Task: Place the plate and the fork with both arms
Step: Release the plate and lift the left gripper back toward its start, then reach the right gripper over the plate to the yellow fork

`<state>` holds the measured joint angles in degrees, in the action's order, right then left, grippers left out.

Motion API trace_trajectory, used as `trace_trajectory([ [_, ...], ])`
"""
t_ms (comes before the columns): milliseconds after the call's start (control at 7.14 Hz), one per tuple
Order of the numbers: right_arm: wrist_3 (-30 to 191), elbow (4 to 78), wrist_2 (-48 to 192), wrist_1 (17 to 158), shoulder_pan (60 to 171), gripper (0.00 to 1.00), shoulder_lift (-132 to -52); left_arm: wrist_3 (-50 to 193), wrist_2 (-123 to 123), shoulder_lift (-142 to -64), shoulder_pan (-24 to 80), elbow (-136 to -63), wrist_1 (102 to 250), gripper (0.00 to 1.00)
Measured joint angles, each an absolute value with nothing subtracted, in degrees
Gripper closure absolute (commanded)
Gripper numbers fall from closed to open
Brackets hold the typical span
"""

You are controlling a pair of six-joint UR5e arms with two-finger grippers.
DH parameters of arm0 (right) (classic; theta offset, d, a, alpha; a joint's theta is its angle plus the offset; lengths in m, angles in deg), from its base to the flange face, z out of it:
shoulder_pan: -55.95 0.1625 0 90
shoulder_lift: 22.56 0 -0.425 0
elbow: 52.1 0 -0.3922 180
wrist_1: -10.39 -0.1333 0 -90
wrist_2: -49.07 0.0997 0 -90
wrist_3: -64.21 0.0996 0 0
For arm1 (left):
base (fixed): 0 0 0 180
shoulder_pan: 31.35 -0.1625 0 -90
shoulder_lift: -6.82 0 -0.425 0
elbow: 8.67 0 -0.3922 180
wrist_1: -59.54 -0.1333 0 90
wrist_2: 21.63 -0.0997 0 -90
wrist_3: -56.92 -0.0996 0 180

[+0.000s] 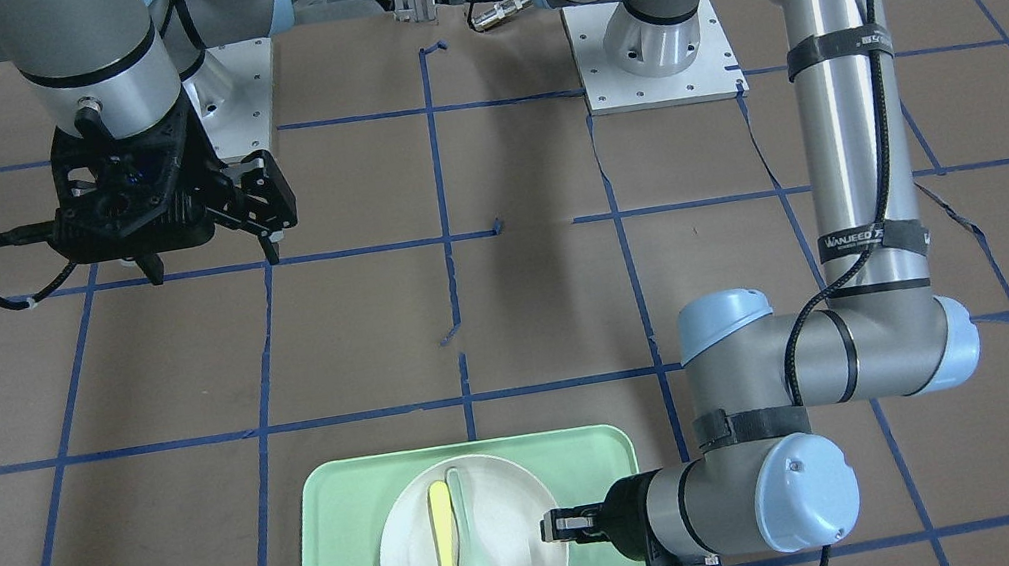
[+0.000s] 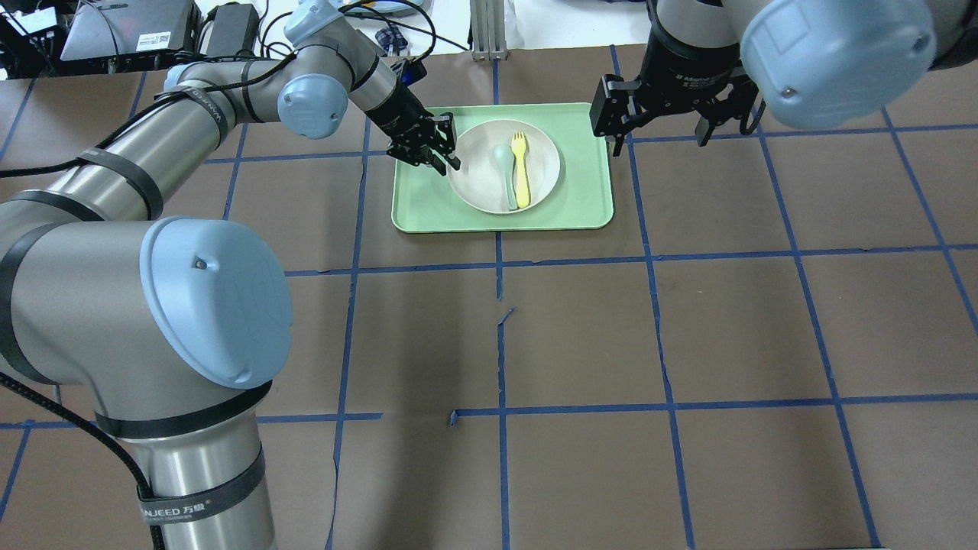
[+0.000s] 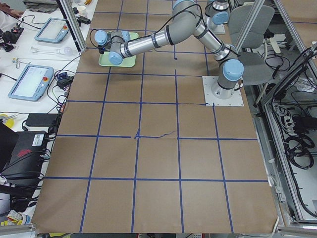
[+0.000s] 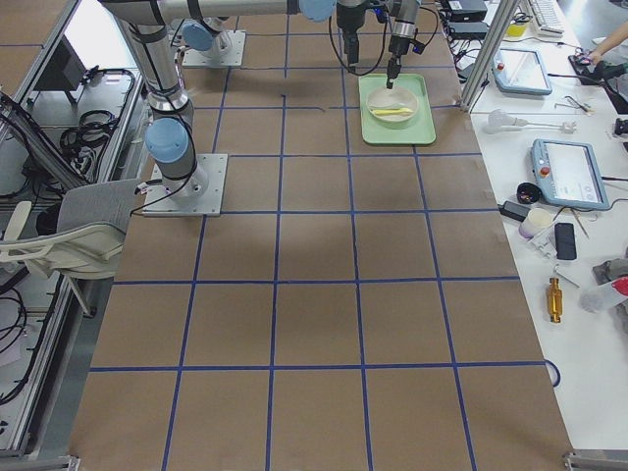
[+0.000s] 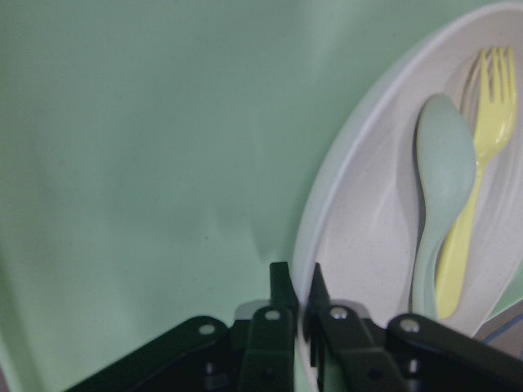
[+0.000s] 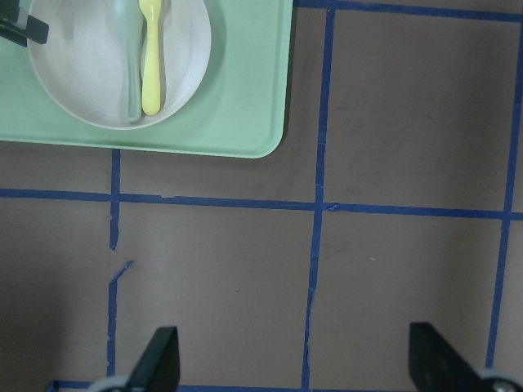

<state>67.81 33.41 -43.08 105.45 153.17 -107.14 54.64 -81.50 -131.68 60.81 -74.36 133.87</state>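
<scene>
**Left claw lets go of the plate's rim; right claw hangs open beside the tray**

The left claw (image 2: pixel 447 159) has its fingers drawn close on the rim of the plate (image 2: pixel 477 183), one inside and one outside, letting go of it. The plate sits in the green tray (image 2: pixel 428 210). In the plate the yellow fork (image 2: pixel 522 172) and a grey-green spoon (image 2: pixel 506 172) lie side by side. The right claw (image 2: pixel 663 131) hangs spread wide over the table (image 2: pixel 688 321) just beside the tray, probably free for the fork.
</scene>
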Motion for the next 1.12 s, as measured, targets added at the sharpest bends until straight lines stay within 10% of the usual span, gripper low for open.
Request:
trace_trajectory([
  [1120, 67.4, 32.5, -42.5, 107.6, 152.7, 0.0, -103.9, 55.2, -111.6, -107.2, 57.5, -77.1, 157.6, 0.0],
])
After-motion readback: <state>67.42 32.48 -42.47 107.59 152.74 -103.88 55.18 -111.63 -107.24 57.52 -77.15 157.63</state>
